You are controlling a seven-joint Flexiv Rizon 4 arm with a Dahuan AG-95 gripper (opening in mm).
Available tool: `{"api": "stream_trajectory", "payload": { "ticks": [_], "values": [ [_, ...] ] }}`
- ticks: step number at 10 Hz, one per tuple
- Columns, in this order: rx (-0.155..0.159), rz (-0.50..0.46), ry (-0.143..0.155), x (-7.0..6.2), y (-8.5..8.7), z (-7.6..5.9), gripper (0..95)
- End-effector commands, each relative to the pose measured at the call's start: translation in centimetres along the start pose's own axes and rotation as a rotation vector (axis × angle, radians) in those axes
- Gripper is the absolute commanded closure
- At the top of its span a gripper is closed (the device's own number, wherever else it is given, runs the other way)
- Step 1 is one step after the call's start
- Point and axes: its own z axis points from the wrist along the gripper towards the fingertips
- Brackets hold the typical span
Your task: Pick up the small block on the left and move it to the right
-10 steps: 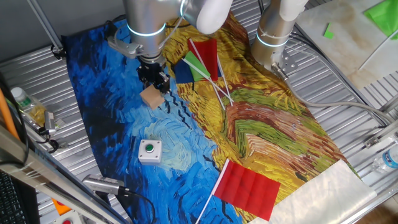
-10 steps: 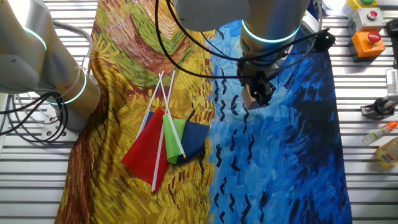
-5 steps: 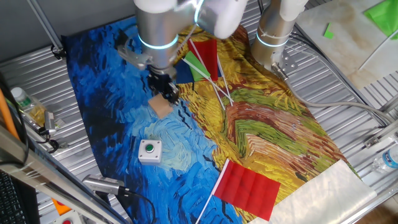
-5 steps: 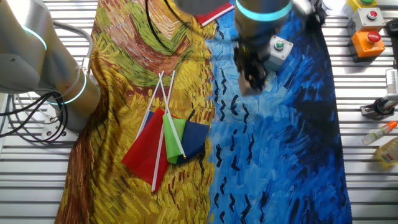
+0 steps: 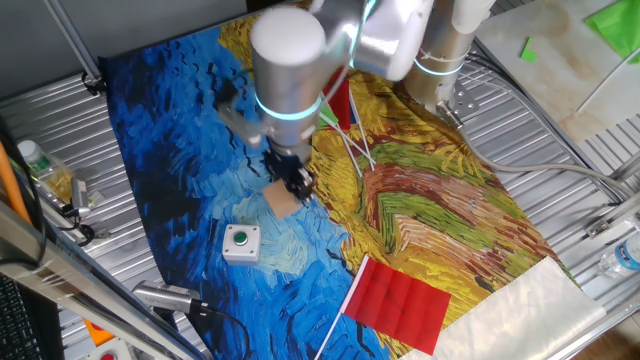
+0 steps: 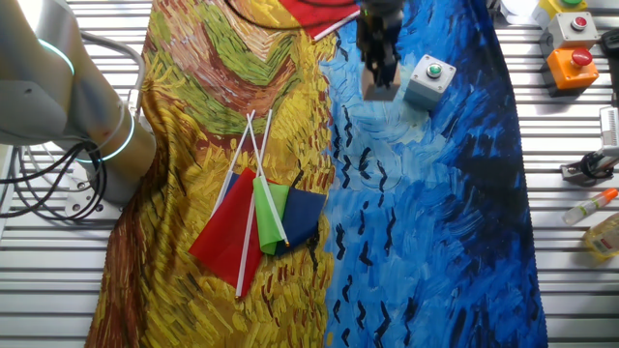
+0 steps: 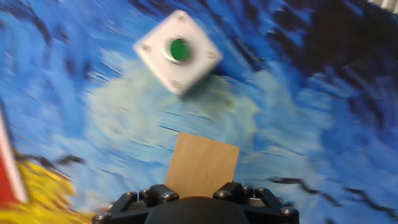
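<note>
The small tan wooden block [image 5: 283, 198] hangs in my gripper [image 5: 295, 184], held above the blue part of the painted cloth. In the other fixed view the block [image 6: 379, 90] sits under the gripper [image 6: 380, 75], just left of the white box. In the hand view the block [image 7: 203, 165] fills the space between the jaws of the gripper [image 7: 200, 190], which are shut on its sides.
A white box with a green button [image 5: 241, 242] lies on the cloth close to the block, and shows in the hand view [image 7: 178, 51] and the other fixed view [image 6: 428, 79]. Small flags [image 5: 330, 100] lie behind; a red flag [image 5: 398, 301] lies near the front. A second arm's base [image 5: 440, 60] stands at the back.
The gripper has carried the block from the far blue area toward the white button box, across the cloth and nearer the front.
</note>
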Motion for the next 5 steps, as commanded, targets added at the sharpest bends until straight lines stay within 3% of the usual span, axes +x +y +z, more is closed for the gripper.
{"api": "stream_trajectory", "payload": {
  "ticks": [1,5],
  "values": [
    [-0.004,0.027,-0.011,-0.9,0.8,0.3,95.0],
    [-0.005,0.081,-0.019,-2.3,2.1,0.9,95.0]
  ]
}}
